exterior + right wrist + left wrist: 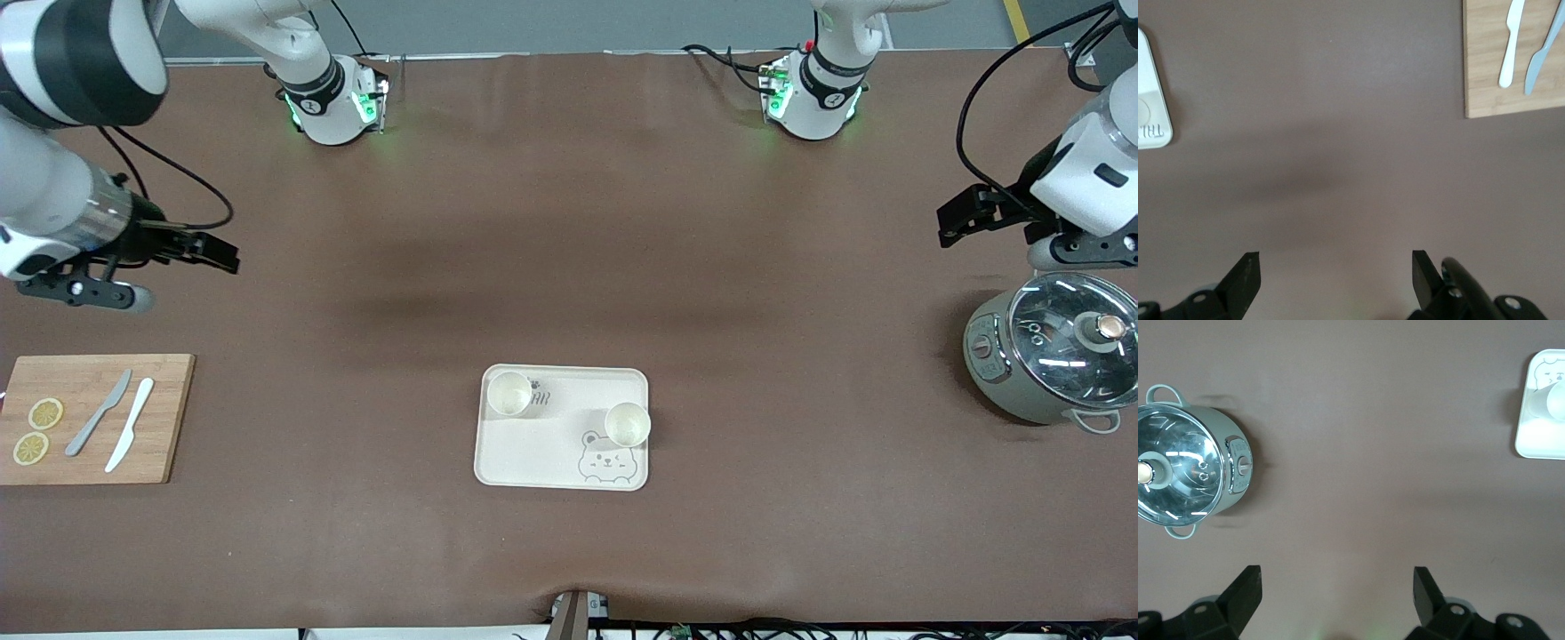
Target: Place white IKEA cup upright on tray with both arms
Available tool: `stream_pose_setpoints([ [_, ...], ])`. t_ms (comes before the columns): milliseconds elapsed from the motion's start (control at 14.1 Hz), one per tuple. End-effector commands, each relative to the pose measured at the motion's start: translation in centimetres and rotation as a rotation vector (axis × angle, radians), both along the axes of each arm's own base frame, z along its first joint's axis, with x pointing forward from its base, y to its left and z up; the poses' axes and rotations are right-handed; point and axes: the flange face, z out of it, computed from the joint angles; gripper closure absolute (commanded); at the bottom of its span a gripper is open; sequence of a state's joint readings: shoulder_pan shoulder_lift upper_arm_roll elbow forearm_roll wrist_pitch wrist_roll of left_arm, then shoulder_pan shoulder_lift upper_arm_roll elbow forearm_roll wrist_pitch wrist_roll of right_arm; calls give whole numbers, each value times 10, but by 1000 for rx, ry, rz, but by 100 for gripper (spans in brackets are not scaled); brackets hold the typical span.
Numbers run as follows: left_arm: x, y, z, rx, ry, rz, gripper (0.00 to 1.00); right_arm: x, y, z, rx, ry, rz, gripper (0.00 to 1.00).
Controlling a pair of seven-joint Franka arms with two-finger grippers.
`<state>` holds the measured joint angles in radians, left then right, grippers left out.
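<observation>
Two white cups stand upright on the cream bear-face tray (542,444): one (509,393) in the corner farther from the front camera toward the right arm's end, the other (627,424) by the edge toward the left arm's end. My left gripper (948,224) is open and empty, up over bare table beside the pot; in the left wrist view (1337,587) the tray's edge (1538,443) and one cup (1555,400) show far off. My right gripper (227,253) is open and empty, up over bare table at the right arm's end; it also shows in the right wrist view (1336,270), with the tray's edge (1148,133) far off.
A grey-green pot with a glass lid (1053,356) stands at the left arm's end and shows in the left wrist view (1185,463). A wooden cutting board (164,427) at the right arm's end holds two knives (100,412) and lemon slices (45,413).
</observation>
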<state>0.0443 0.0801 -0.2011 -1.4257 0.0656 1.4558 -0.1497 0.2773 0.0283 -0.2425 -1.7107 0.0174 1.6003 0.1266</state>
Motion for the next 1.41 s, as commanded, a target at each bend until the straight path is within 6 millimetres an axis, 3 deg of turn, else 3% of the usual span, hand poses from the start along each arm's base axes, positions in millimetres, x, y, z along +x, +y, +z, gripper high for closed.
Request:
stream_pose_setpoints([
  [0,-8,1,11,-2,-26,3,0,-14,-32,13,14,-20,98,0],
  [212,-6,2,12,-5,-46,5,0,-15,-70,19,30,-34,170,0],
  [495,-3,1,13,-9,-69,2,0,-18,-94,41,33,-51,166,0],
  [566,-2,1,13,-11,-76,3,0,-17,-88,51,32,-57,175,0],
  [707,0,4,12,-20,-86,11,0,-20,-95,65,39,-57,158,0],
  [1061,3,11,10,-24,-90,23,0,-36,-82,85,45,-67,172,0],
  [1343,4,12,8,-24,-85,26,0,-33,-67,87,42,-80,201,0],
])
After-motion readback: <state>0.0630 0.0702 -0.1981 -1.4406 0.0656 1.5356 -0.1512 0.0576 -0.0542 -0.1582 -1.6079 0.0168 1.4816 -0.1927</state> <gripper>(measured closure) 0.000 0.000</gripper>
